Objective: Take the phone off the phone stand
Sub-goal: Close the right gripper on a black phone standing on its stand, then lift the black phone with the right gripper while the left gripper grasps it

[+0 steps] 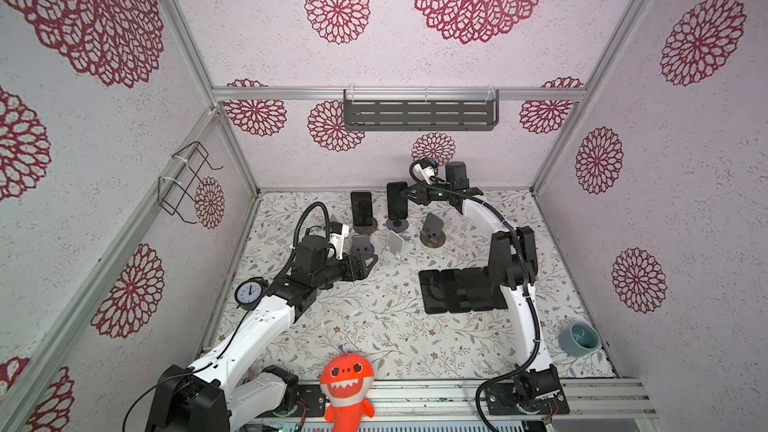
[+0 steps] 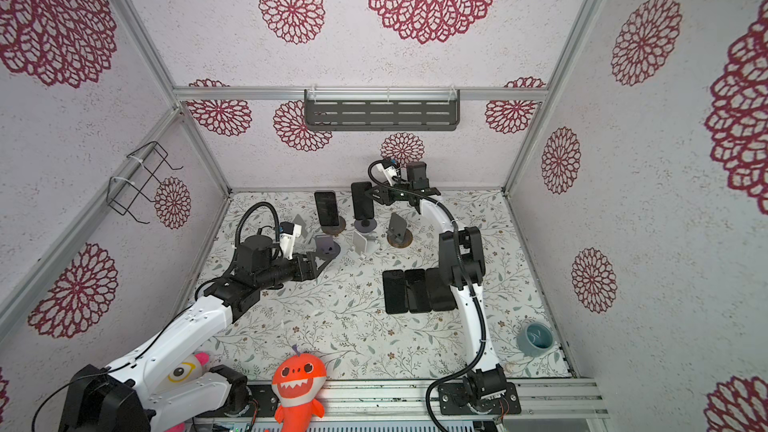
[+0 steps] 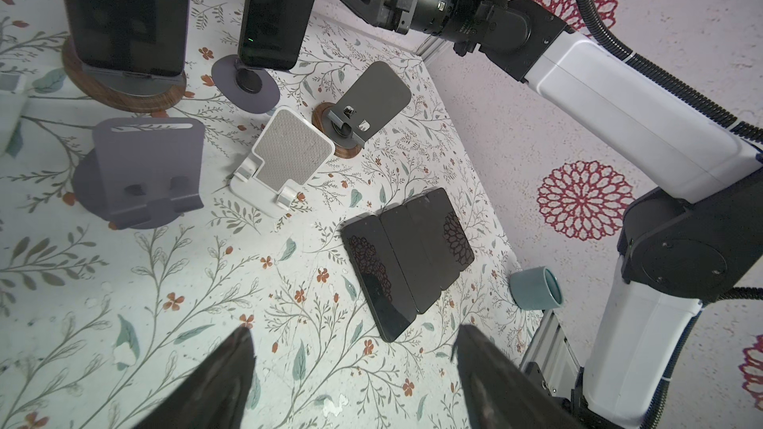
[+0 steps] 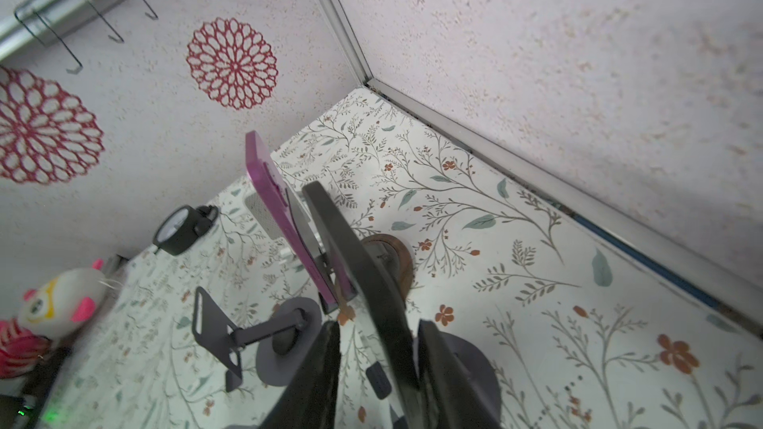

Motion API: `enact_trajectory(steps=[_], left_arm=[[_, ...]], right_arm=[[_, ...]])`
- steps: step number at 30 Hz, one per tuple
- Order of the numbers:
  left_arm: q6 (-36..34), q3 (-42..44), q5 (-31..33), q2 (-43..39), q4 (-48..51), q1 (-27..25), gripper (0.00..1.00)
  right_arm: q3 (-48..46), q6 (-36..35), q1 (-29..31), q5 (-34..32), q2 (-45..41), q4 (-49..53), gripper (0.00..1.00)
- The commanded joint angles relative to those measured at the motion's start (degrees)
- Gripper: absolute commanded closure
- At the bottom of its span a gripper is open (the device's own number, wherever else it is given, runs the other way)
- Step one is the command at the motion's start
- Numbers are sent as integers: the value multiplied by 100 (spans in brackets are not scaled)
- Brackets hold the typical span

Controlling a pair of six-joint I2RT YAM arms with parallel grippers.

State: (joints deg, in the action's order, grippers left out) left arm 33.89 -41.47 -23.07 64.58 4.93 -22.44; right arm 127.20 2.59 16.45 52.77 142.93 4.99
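Floral tabletop (image 1: pixel 374 326), back row of the booth: the phone (image 1: pixel 397 200) is standing on the grey round-based phone stand (image 1: pixel 397 225), and the right gripper (image 1: pixel 410 194) is reaching around its upper right edge.
In the right wrist view, the fingers (image 4: pixel 437 365) are sitting narrowly apart on either side of the phone's thin edge. One is touching or almost touching it, and a sliver of table is showing beside the other, so no firm clamp is showing. The right arm is arching from the front rail up over the table, with its wrist turned leftward. The phone is resting on its short end, long axis near upright, screen facing the front. Further out, the left gripper (image 1: pixel 369 262) is hovering spread wide and empty beside a purple-grey stand (image 1: pixel 360 245).
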Motion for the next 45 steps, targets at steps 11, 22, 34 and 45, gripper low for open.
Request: enact_trajectory(steps=[11,22,34,45], left_arm=[[-82,48,29,-16,-71,30,19],[-97,-62,13,62,-64,29,19],[-42,-177,4,134,-98,29,19],[-586,-589,-516,188,-239,30,19]], right_arm=[[118,-159,8,207,-89,-50,90],[-393,-118,8,45,-699,-380,100],[-938,63,7,-289,-1706,-781,100],[-1782,172,-19,185,-3054,-407,100]])
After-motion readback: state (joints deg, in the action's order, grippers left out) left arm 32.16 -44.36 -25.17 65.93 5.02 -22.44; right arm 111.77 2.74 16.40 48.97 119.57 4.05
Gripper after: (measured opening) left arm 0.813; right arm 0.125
